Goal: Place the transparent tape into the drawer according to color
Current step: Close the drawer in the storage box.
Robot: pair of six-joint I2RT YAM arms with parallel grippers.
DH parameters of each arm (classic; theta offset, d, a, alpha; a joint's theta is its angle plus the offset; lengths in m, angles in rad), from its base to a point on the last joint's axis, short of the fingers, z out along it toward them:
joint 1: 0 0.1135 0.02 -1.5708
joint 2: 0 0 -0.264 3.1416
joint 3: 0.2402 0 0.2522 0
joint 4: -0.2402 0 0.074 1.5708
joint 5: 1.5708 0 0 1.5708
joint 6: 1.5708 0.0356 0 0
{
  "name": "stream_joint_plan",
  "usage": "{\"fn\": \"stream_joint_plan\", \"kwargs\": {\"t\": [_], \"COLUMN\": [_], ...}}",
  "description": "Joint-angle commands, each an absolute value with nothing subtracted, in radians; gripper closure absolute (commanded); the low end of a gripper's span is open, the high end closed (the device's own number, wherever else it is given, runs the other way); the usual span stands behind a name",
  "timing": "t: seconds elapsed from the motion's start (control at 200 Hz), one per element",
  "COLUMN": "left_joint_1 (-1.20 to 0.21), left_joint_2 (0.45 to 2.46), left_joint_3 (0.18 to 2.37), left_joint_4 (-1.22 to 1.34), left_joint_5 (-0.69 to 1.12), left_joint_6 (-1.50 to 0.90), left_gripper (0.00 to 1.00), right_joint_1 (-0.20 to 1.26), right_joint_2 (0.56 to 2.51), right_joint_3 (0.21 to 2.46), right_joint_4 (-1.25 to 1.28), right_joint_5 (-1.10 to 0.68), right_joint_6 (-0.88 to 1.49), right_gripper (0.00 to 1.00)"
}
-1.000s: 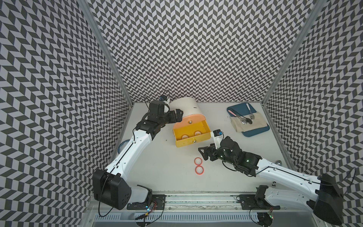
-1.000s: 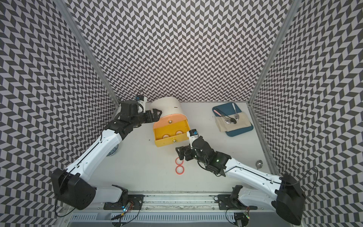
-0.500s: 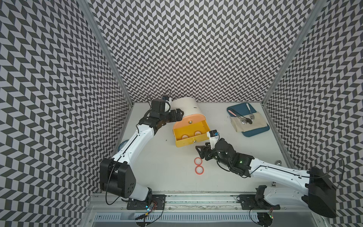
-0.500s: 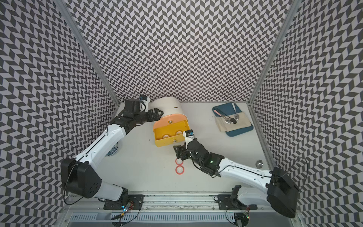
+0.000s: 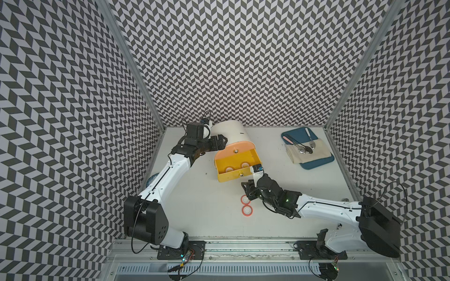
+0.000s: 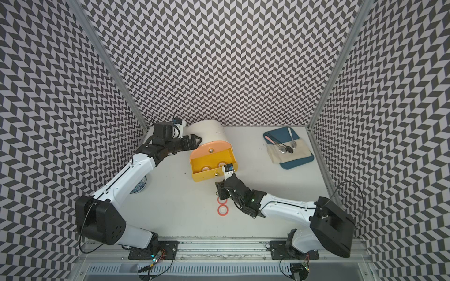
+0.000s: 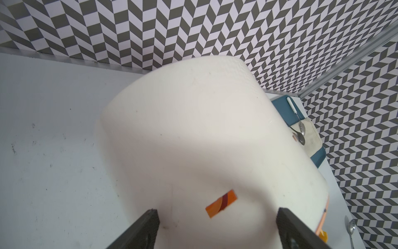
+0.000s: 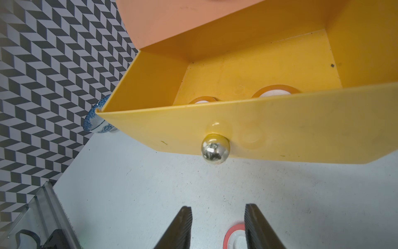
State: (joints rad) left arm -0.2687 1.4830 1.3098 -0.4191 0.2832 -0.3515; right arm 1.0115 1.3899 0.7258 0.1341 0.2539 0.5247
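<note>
Since one second ago, edged the right gripper (image 8: 218, 207) toward the yellow drawer (image 8: 280, 133) and drew its jaws in from wide to part-way. Kept the left gripper (image 7: 217, 212) at the cabinet (image 7: 193, 129) while re-posing the arm behind it.

Right side: grasps nothing, fingers (image 8: 181, 228) part-way apart with bare table (image 8: 129, 183) between. Faces the knob (image 8: 215, 152) of the yellow drawer, straight ahead of the fingertips and apart from them. Judged narrowed to suit that small knob, for a pinch or a push.

Left side: released and spread wide, with the cabinet's rounded top just ahead of both fingertips; cannot tell whether touching. Judged posted there as a brace, so that a shove on the drawer front does not slide the whole cabinet.

Ahead of the right gripper, inside the pulled-out yellow drawer: first yellow-orange tape (image 8: 274, 91) and second yellow-orange tape (image 8: 203, 99), flat on the floor close behind the front wall. Hence judged finished for that colour and due for closing.

Beneath the right fingers, just back from the tips: one red-pink tape (image 8: 233, 236), flat on the table. Farther back toward the wrist, just beside it: second red-pink tape (image 5: 247, 210). Judged left out for the peach drawer (image 8: 183, 19), shut directly above the yellow one.

No purple tapes and no grey-green drawer in view; hidden or stowed, cannot tell.
</note>
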Motion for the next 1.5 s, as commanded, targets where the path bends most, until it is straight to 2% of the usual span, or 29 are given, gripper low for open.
{"fn": "stream_joint_plan", "kwargs": {"t": [0.0,0.19,0.195,0.205,0.371,1.462,1.472,1.492], "left_joint_1": [-0.262,-0.259,-0.259,-0.259,-0.259,-0.258,-0.258,-0.258], "left_joint_2": [1.483,1.487,1.486,1.487,1.487,1.490,1.488,1.488], "left_joint_3": [1.314,1.314,1.314,1.313,1.310,1.304,1.305,1.305], "left_joint_4": [-0.430,-0.431,-0.431,-0.431,-0.431,-0.458,-0.459,-0.459], "left_joint_5": [0.295,0.298,0.299,0.299,0.303,0.364,0.364,0.364], "left_joint_6": [-0.328,-0.328,-0.327,-0.328,-0.325,-0.304,-0.304,-0.304], "left_gripper": [0.10,0.10,0.10,0.10,0.10,0.11,0.11,0.11], "right_joint_1": [1.015,1.016,1.016,1.016,1.013,0.926,0.925,0.925], "right_joint_2": [1.412,1.473,1.474,1.477,1.518,1.669,1.670,1.672], "right_joint_3": [0.769,0.831,0.833,0.836,0.872,1.009,1.009,1.012], "right_joint_4": [0.217,0.195,0.195,0.194,0.193,0.279,0.281,0.285], "right_joint_5": [0.274,0.275,0.296,0.313,0.342,0.361,0.390,0.417], "right_joint_6": [0.525,0.525,0.521,0.518,0.515,0.509,0.463,0.447], "right_gripper": [0.56,0.56,0.64,0.65,0.71,0.73,0.78,0.79]}}
